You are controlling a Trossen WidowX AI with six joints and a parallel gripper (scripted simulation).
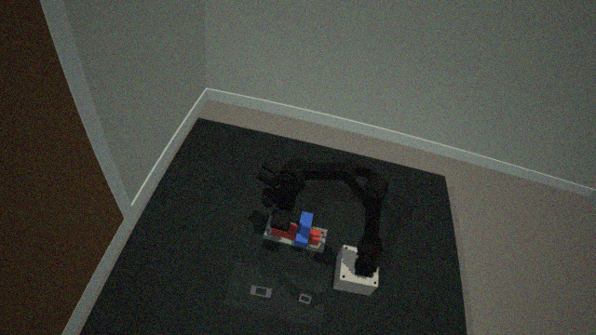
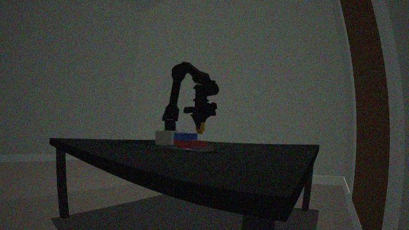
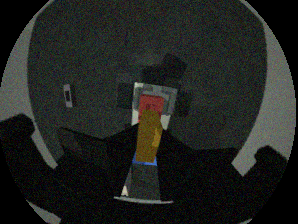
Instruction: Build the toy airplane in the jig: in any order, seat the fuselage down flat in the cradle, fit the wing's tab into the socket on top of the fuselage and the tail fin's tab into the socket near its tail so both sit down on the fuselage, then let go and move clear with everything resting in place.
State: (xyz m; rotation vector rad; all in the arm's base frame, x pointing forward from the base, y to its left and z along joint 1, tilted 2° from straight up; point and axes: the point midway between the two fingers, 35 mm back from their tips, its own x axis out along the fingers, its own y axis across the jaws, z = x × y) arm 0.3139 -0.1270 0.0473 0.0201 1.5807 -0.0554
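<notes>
The red fuselage point(image 1: 285, 233) point(image 2: 190, 144) point(image 3: 153, 104) lies in the grey jig point(image 1: 273, 237) point(image 3: 143, 90) on the dark table. The blue wing point(image 1: 304, 227) point(image 2: 185, 137) sits across the top of the fuselage. My gripper point(image 1: 280, 221) point(image 2: 200, 127) point(image 3: 148, 127) is shut on the orange tail fin point(image 2: 200, 130) point(image 3: 148, 135) and holds it upright a little above the tail end of the fuselage. In the wrist view the fin's lower end lines up over the red tail end. In the top view the gripper hides the fin.
The arm's white base block point(image 1: 346, 279) point(image 2: 164, 137) stands right beside the jig. Two small grey outlined pads point(image 1: 261, 291) point(image 1: 304, 298) lie on the table in front of the jig; one shows in the wrist view point(image 3: 67, 95).
</notes>
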